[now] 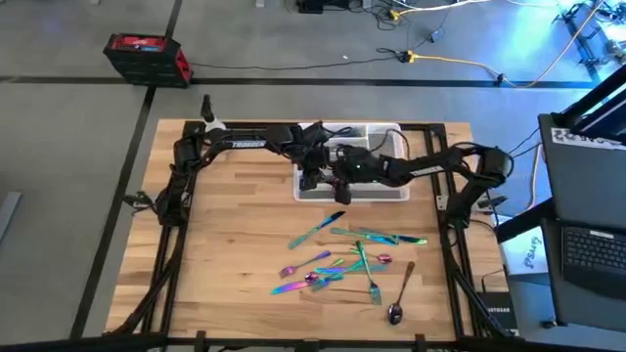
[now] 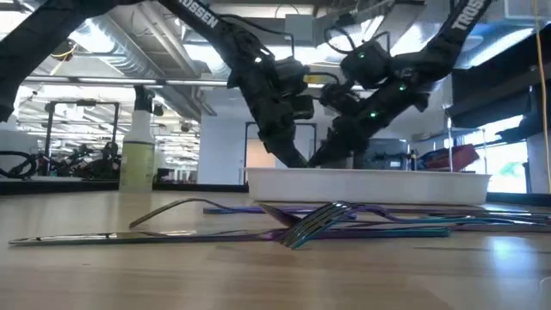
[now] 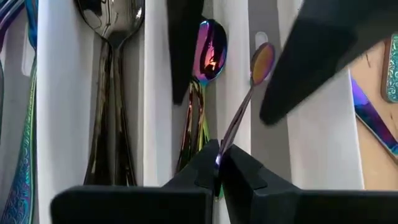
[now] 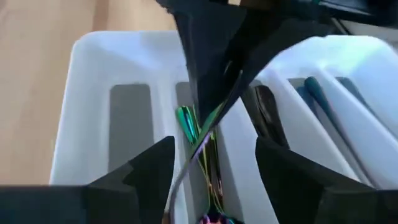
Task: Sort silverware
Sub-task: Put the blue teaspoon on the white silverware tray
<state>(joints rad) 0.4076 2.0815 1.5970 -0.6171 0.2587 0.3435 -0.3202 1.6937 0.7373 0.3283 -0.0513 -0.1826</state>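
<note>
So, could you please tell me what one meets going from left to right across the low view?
Spray bottle → left claw → right claw, both claws dipping behind the white tray's wall.

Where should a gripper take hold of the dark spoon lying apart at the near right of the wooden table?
Probably mid-handle on the dark spoon, coming straight down from above. It lies flat on the wooden table, clear of the rainbow silverware pile, handle slanting away from its bowl, so fingers should close across the slim handle, either side free.
</note>
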